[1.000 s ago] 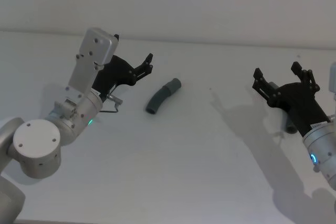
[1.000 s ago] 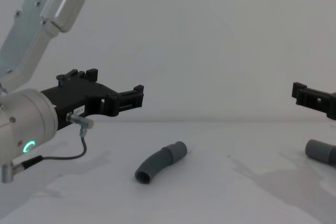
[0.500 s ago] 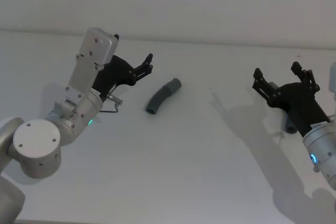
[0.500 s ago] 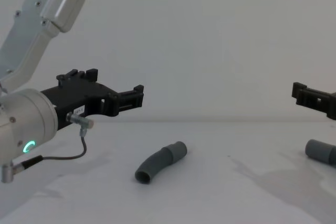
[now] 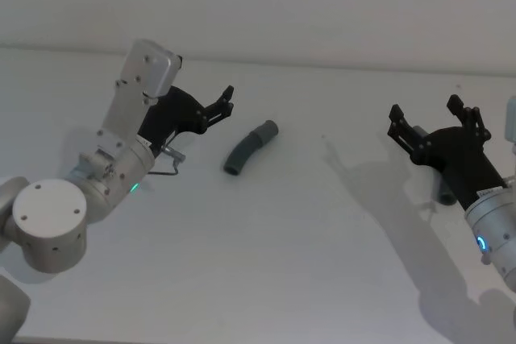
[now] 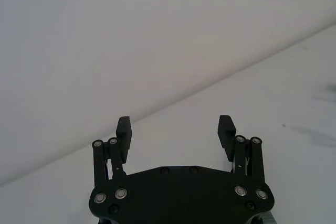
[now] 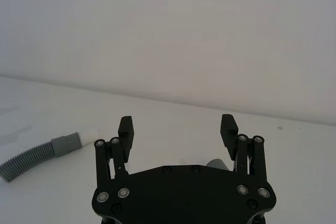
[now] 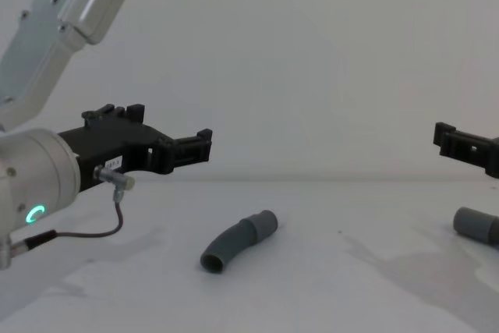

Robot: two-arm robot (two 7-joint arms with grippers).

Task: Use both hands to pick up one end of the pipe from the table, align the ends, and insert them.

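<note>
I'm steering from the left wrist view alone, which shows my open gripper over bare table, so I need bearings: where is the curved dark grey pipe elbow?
Observer: The curved dark grey ribbed plastic elbow lies on the white table, just right of the raised left gripper.
Operator: Which end carries the stub?
Observer: The narrow white stub projects from the collar end, farther from the robot.
Operator: And the straight tube?
Observer: The straight grey plastic tube lies below the open right gripper, partly hidden by it.

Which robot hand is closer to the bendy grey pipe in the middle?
Left. The left gripper hovers just left of the elbow; the right gripper is far off to its right, above the straight tube.
</note>
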